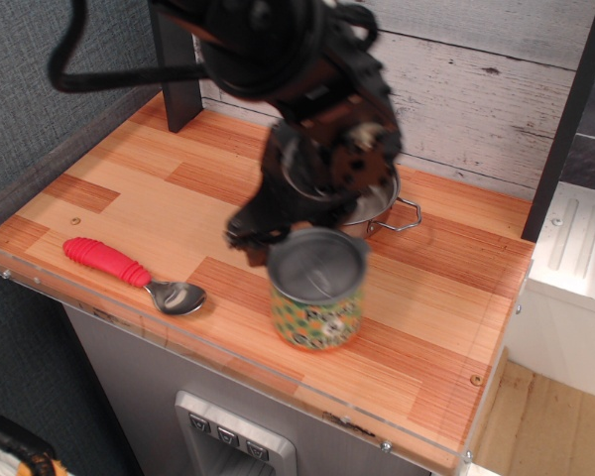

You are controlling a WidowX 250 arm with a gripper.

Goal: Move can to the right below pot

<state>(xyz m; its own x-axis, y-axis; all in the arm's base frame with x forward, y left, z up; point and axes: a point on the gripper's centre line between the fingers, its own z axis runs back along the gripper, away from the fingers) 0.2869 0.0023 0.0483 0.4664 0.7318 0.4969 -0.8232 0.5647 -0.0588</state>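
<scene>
The can (317, 297), a short tin with a grey lid and a green-and-orange label, is at the front middle of the wooden counter, in front of the pot. My gripper (278, 241) reaches down from the black arm and is shut on the can's back-left rim. One dark fingertip (246, 238) shows left of the rim; the other is hidden behind the can. The shiny steel pot (385, 203) stands behind the can, mostly covered by the arm. Only its right rim and one loop handle show.
A spoon with a red handle (104, 261) lies at the front left of the counter. A clear plastic lip (129, 327) runs along the front edge. A grey plank wall (476, 89) is behind, and a dark post (565, 119) stands at the right.
</scene>
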